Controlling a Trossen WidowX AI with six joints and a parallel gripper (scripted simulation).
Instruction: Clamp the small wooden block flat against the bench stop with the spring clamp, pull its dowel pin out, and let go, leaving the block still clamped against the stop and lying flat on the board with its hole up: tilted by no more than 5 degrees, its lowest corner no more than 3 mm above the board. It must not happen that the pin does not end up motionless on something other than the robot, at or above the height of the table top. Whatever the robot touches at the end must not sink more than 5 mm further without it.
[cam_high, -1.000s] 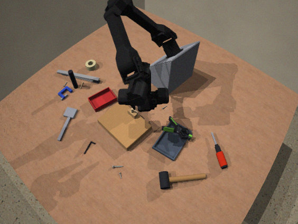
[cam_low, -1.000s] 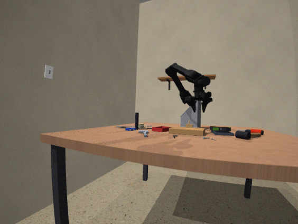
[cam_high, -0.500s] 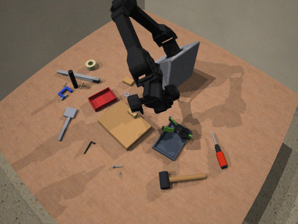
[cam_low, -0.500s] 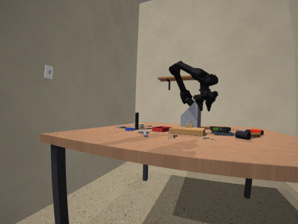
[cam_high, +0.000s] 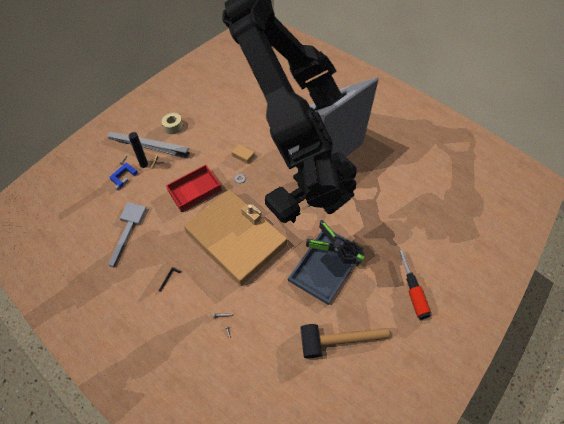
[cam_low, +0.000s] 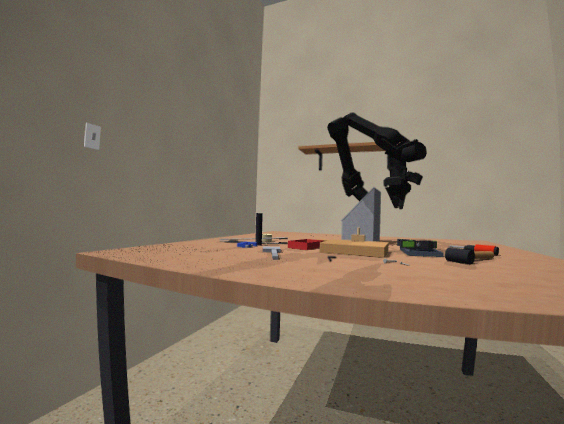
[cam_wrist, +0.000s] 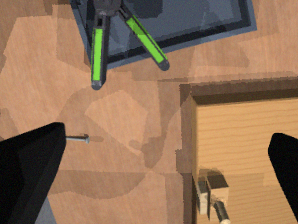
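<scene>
The small wooden block (cam_high: 251, 215) sits near the far corner of the light wooden board (cam_high: 235, 240), with its dowel pin (cam_high: 249, 208) standing up out of it. In the wrist view the block (cam_wrist: 213, 197) lies by the board's edge (cam_wrist: 193, 163); I cannot make out the stop clearly. The green-and-black spring clamp (cam_high: 336, 245) lies on the rim of a dark blue tray (cam_high: 322, 272), its handles spread, as the wrist view (cam_wrist: 113, 30) also shows. My gripper (cam_high: 327, 202) (cam_low: 400, 202) (cam_wrist: 171, 139) hangs high above the table between board and clamp, open and empty.
A red tray (cam_high: 194, 186) and a washer (cam_high: 240, 175) lie beyond the board. A grey wedge-shaped block (cam_high: 347, 117) stands behind the arm. A screwdriver (cam_high: 415, 287), a mallet (cam_high: 340, 339), a hex key (cam_high: 169, 277) and loose screws (cam_high: 222, 315) lie in front.
</scene>
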